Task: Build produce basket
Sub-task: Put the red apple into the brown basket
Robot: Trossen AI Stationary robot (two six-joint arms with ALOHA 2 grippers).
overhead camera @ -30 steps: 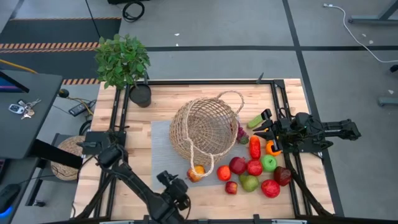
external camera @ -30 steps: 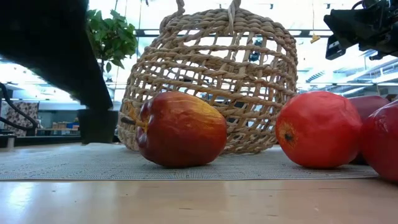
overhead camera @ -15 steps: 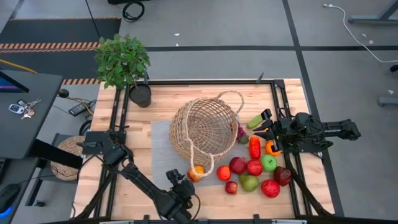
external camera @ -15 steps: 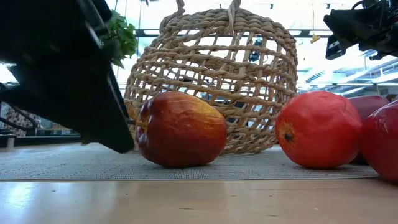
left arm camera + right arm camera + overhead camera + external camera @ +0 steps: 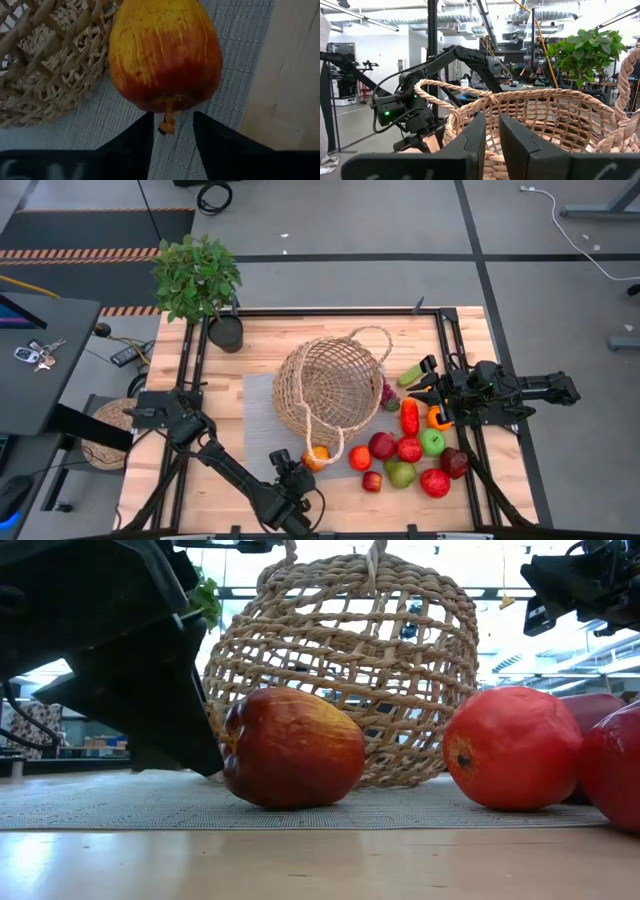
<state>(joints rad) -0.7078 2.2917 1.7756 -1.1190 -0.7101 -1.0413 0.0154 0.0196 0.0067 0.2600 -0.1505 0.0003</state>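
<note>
The wicker basket point(image 5: 328, 390) stands upright on a grey mat point(image 5: 260, 415). A red and yellow apple point(image 5: 165, 55) rests on the mat against the basket's near wall, stem toward my left gripper point(image 5: 171, 125). That gripper is open and level with the apple, a finger on each side of the stem point(image 5: 167, 120). The low view shows it point(image 5: 150, 670) close beside the apple point(image 5: 290, 745). More produce point(image 5: 410, 450) lies right of the basket. My right gripper point(image 5: 432, 395) hovers shut over the table's right side, holding nothing. My left gripper comes level at the apple's stem end point(image 5: 165, 102) from the table's near left. Its two fingers point(image 5: 142, 130) flank the stem. I cannot tell whether the fingertips touch the apple, which lies on the mat.
A potted plant point(image 5: 200, 280) stands at the far left corner. Red apples, a green apple point(image 5: 432, 442), an orange point(image 5: 360, 458), a red pepper point(image 5: 409, 416) and a cucumber point(image 5: 410, 375) crowd the right. Bare wood lies at the near left point(image 5: 170, 480).
My left gripper has moved along the near edge toward the table's right and far side, up to the red and yellow apple. In the low view its dark body has come in from the left until it stands next to the apple. The apple and basket have stayed put.
</note>
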